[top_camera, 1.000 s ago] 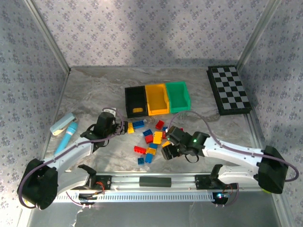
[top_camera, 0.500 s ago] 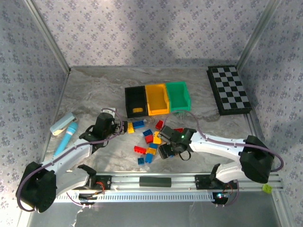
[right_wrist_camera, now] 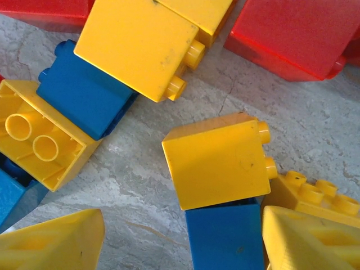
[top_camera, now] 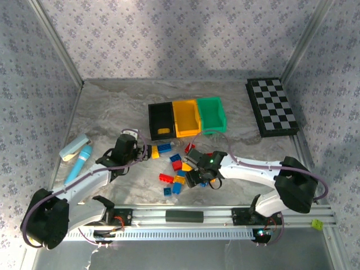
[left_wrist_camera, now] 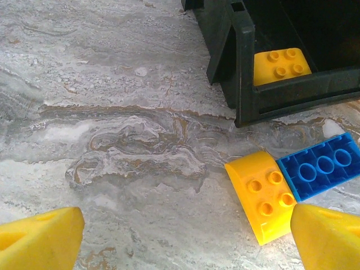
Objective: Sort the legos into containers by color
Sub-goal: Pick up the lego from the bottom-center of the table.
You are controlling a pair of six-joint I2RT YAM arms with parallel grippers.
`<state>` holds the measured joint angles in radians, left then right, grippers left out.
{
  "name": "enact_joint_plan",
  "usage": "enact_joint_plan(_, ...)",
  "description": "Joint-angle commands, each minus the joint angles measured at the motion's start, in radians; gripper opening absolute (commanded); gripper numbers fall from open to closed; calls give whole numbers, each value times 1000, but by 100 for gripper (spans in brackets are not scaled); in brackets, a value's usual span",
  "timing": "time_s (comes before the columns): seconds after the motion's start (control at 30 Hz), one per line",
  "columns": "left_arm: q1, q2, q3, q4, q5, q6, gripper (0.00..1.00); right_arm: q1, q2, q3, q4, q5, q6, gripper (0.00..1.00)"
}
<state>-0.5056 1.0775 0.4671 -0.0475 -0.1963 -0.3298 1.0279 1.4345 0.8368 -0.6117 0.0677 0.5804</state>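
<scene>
Red, yellow and blue legos [top_camera: 178, 163] lie scattered in front of three containers: black [top_camera: 161, 120], yellow [top_camera: 187, 117] and green [top_camera: 212, 114]. A yellow lego [left_wrist_camera: 279, 64] sits inside the black bin [left_wrist_camera: 242, 67]. My left gripper [left_wrist_camera: 185, 242] is open and low over bare table. A curved yellow lego [left_wrist_camera: 264, 194] lies by its right finger, touching a blue one [left_wrist_camera: 320, 167]. My right gripper [right_wrist_camera: 180, 242] is open and down in the pile. A blue lego [right_wrist_camera: 225, 236] lies between its fingers, against the right one, with a yellow lego [right_wrist_camera: 216, 160] just beyond.
A black-and-white chequered board [top_camera: 272, 107] lies at the back right. A blue cylinder [top_camera: 79, 163] and a pale blue-white object [top_camera: 75, 147] rest at the left. Patterned walls close in the table on three sides.
My right arm has reached further left across the pile and its jaws have narrowed a little. The left arm has hardly moved.
</scene>
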Motion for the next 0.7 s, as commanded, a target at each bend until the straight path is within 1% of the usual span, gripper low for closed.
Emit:
enact_joint_plan(0.0,5,7,20,17,-7,14,94,2,3,-8,-67,34,22,74)
enact_joint_plan(0.13,4,7,24,17,-8,14,94,19,-20,-32,-106,50,39,71)
enact_joint_plan(0.27,5,10,24,17,-6,14,94,29,-16,-30,-98,62,65,70)
enact_joint_plan(0.5,5,3,28,1,-31,20,94,53,80,17,-72,81,58,66)
enact_joint_plan(0.63,6,-1,28,-2,-32,21,94,64,112,33,-77,81,57,59)
enact_joint_plan(0.67,7,0,28,-2,-31,23,94,64,113,32,-79,84,56,55)
